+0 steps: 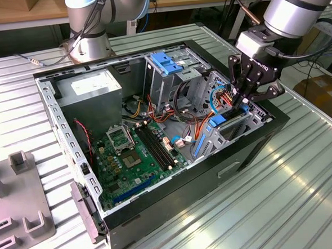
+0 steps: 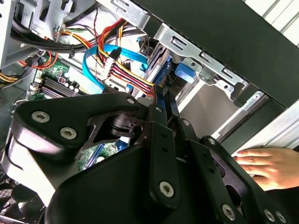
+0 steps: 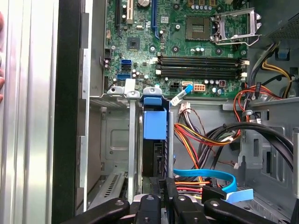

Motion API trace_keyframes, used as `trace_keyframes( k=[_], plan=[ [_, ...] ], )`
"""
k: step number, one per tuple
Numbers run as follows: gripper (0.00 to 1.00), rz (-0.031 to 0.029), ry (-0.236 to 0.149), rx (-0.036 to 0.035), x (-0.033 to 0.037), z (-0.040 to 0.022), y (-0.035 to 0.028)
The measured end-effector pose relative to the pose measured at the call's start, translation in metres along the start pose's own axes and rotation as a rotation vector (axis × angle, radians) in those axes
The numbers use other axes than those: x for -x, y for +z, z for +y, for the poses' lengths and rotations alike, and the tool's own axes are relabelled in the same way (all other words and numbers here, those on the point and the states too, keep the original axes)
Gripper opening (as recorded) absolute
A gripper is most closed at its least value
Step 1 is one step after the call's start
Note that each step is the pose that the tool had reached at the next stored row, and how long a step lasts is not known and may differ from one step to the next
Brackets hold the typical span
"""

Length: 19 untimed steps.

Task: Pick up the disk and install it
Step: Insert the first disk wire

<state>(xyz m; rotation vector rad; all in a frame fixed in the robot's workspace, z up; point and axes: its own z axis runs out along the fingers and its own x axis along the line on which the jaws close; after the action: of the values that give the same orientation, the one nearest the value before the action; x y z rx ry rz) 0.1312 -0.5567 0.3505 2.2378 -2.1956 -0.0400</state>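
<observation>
Landmark: the open computer case, lying on its side on the ribbed metal counter.
Gripper: the gripper reaches down into the case's drive-bay corner, at the exterior view's right end of the case.
Fingers: the fingers are drawn close together around the top edge of a thin upright piece; in both wrist views their tips meet at the blue-framed slot.
Disk: the disk stands on edge inside the drive bay of the case, its light-blue rail uppermost, directly under the fingertips.
Motherboard: the green motherboard covers the floor of the case, beside the drive bay.
Cables: red, yellow and orange wires and a flat blue cable lie loose in the case just beside the disk.
Cage: an upright metal cage with a blue top stands at the case's far wall.
Hand: a person's hand rests on the counter just outside the case wall.
</observation>
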Motion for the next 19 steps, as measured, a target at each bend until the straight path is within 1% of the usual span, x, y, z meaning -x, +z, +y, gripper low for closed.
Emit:
trace_keyframes(
  k=[4,11,19],
  plan=[
    [0.16,-0.0002,0.001,0.0000,0.0000,-0.0005,0.0007],
    [0.16,-0.0003,0.016,-0.0002,0.0000,-0.0007,0.0021],
    [0.16,-0.0003,0.017,-0.0003,0.0000,-0.0007,0.0038]
  ],
)
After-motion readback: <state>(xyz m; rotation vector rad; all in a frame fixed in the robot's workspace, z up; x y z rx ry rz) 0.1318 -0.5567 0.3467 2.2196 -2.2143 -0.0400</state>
